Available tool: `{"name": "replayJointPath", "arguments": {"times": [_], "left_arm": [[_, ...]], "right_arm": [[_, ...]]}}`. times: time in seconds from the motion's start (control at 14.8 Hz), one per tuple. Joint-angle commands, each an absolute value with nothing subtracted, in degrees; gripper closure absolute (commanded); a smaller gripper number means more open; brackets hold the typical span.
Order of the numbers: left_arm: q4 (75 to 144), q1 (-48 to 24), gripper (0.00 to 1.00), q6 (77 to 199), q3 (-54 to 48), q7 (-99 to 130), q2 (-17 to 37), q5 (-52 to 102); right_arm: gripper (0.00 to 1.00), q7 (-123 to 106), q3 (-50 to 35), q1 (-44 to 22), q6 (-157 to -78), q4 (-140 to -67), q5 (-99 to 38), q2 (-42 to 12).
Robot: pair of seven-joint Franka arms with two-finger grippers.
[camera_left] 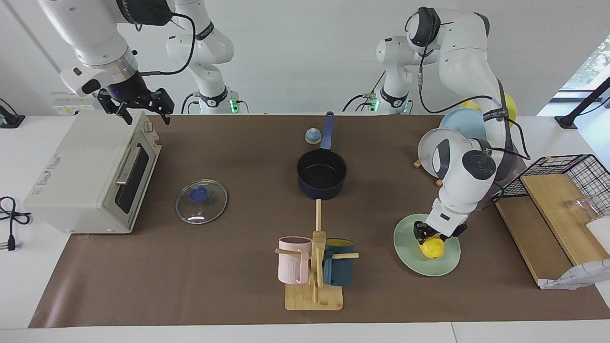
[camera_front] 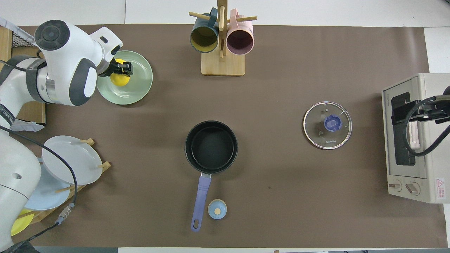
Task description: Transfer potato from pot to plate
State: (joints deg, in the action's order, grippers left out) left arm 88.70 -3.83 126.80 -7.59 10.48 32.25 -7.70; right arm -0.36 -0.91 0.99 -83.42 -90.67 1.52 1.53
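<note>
The yellow potato [camera_left: 432, 248] sits low on the mint-green plate [camera_left: 448, 265], toward the left arm's end of the table. My left gripper [camera_left: 436, 238] reaches down onto it with its fingers around the potato's top, shut on it. In the overhead view the potato [camera_front: 119, 79] shows under the left gripper [camera_front: 121, 70] on the plate [camera_front: 140, 82]. The navy pot [camera_left: 321, 174] stands mid-table, its black inside empty, its handle pointing toward the robots; it also shows in the overhead view [camera_front: 211, 146]. My right gripper [camera_left: 145, 116] waits open above the toaster oven [camera_left: 90, 176].
A glass lid [camera_left: 201, 201] lies between the oven and the pot. A mug tree [camera_left: 314, 267] with a pink and a dark blue mug stands farther from the robots than the pot. A plate rack [camera_left: 452, 138], a small blue knob [camera_left: 312, 136] and a wire basket [camera_left: 562, 190] are nearby.
</note>
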Motion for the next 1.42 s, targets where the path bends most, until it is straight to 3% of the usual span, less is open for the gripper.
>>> {"name": "replayJointPath", "arguments": {"times": [0.0,0.14,0.2,0.54,1.15,1.35], "left_arm": [[90.70,-3.96,0.85,128.41,-7.47,10.11,31.55,-8.96],[90.62,-3.95,0.19,128.15,-7.38,9.84,31.55,-8.96],[90.35,-3.96,0.00,127.80,-7.47,9.84,31.55,-8.96],[88.77,-3.52,0.00,121.49,-7.38,9.84,27.26,-8.00],[89.03,0.08,0.00,96.18,-7.21,10.02,4.59,-2.90],[89.56,0.35,0.00,89.49,-7.29,9.41,0.28,-2.90]], "right_arm": [[0.00,0.26,-1.76,1.67,-84.46,-91.84,1.50,2.20],[0.00,0.35,-1.76,1.58,-84.46,-91.85,1.49,2.20],[0.00,0.35,-1.76,1.67,-84.38,-91.85,1.49,2.20],[0.00,0.26,-1.67,2.20,-84.29,-92.11,1.49,2.28],[0.00,-0.09,-1.67,2.11,-84.11,-92.20,1.41,2.55],[0.00,-0.09,-1.67,2.02,-84.11,-92.28,1.49,2.55]]}}
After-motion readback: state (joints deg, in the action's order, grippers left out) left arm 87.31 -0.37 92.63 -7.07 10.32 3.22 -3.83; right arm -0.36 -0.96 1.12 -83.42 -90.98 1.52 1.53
